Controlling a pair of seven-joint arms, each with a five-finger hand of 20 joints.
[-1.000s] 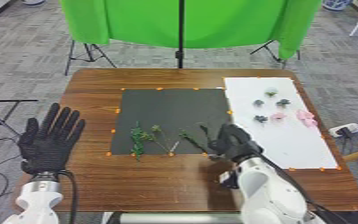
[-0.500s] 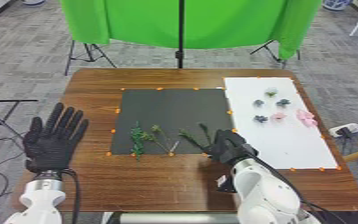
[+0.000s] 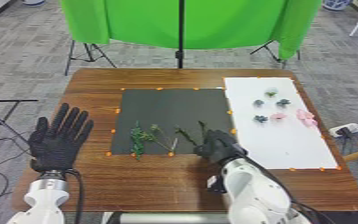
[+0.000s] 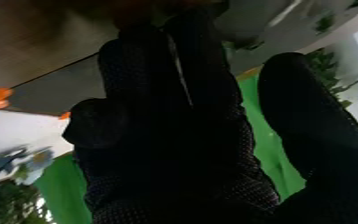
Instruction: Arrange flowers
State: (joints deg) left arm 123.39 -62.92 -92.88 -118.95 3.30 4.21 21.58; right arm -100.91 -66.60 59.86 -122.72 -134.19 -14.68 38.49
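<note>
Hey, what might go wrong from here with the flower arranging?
The right hand is at one stem's near end and might crush it. Nearby stems on the black mat could get dragged along. The white sheet is close too; a brush might shift the flowers.

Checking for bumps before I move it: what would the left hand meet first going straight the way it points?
The way looks free in the head view: the left hand points forward over the brown table, left of the dark sheet. Its height above the table is unclear.
</note>
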